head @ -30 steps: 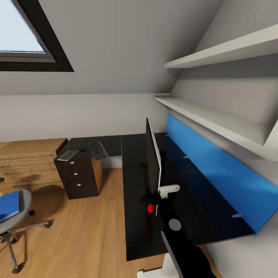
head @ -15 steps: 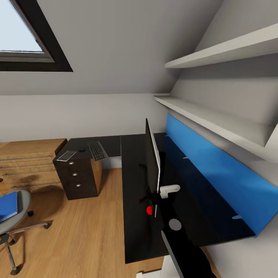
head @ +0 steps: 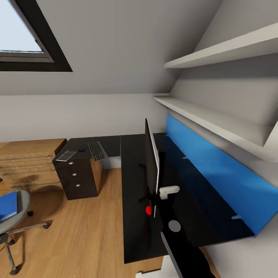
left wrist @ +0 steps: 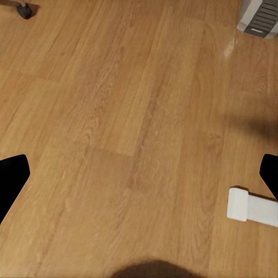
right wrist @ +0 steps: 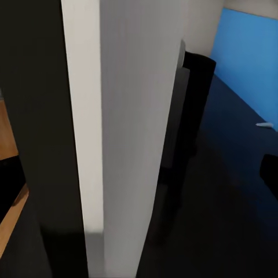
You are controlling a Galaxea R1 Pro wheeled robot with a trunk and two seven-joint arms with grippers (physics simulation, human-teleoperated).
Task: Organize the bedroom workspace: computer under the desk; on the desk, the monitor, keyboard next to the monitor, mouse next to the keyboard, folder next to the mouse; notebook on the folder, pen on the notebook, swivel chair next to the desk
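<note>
- Compared with one second ago, the whole head view has slid a little: the swivel chair (head: 11,216) sits nearer the picture's left edge and the drawer unit (head: 77,177) has shifted too. We read this as our camera or base moving, not the things.
- The monitor (head: 152,162) keeps its place in the view, standing upright and edge-on on the black desk (head: 133,216). In the right wrist view its white edge (right wrist: 121,127) is very close.
- Right gripper: we judge it is open and not gripping the monitor, because the panel stands directly before its camera, but the pictures show the fingers far apart.
- Left gripper (left wrist: 139,179): its dark fingertips (left wrist: 11,176) stand far apart at both sides, so it is open and empty, above the wooden floor (left wrist: 127,116).
- The blue folder (head: 8,206) lies on the swivel chair, well apart from the desk. The keyboard (head: 97,150) rests on the far wing of the desk, above the drawer unit.
- For the task, the monitor is on the desk; the folder is not yet moved.
- Edges: the monitor stands between the desk's front edge and the blue back panel (head: 216,170). The shelves (head: 216,123) hang low over the back.
- Open room is the floor between chair and desk.
</note>
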